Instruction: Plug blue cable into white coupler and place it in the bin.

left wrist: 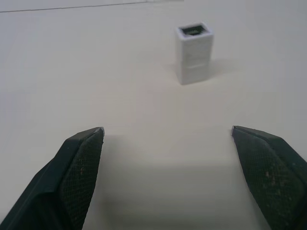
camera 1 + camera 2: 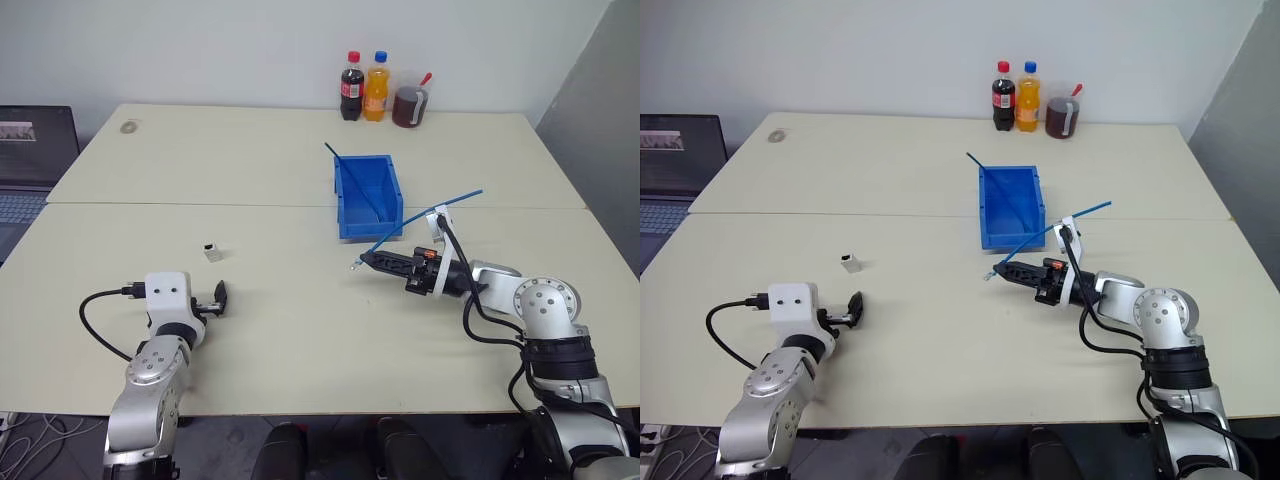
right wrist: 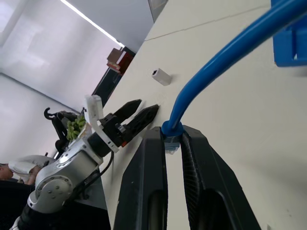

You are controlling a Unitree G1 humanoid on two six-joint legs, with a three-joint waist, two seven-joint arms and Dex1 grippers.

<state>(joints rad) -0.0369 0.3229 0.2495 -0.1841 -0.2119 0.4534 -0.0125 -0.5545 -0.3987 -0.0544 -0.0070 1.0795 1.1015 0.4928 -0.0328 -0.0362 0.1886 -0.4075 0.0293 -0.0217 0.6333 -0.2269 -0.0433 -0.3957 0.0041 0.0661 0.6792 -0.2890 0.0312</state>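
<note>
The right tool (image 2: 368, 262) is clamped on the cable (image 2: 425, 216) just behind its clear plug, which pokes out past the fingertips above the tabletop (image 2: 290, 320). Gripping that close to the end probably keeps the plug stiff and steerable for insertion; the rest of the cable trails back and up over the wrist, its free end in the air to the right of the bin (image 2: 367, 196). The right forearm lies low and roughly level, reaching in from the right and pointing left, toward the middle of the tabletop.

The coupler (image 2: 211, 251) stands upright on the tabletop, socket facing up (its dark opening is plain in the left wrist view (image 1: 194, 52)), well apart from the plug and touching nothing. The left tool (image 2: 218, 298) sits low near the front-left, fingers spread wide with nothing between them, aimed along the surface at the coupler, which lies ahead and slightly to one side of the gap. That pose looks like a lineup for a side grasp, so the coupler can be held for the plug.

The bin holds only a thin dark stick (image 2: 350, 172) leaning out of its back corner. Neither mating nor binning is done yet.
</note>
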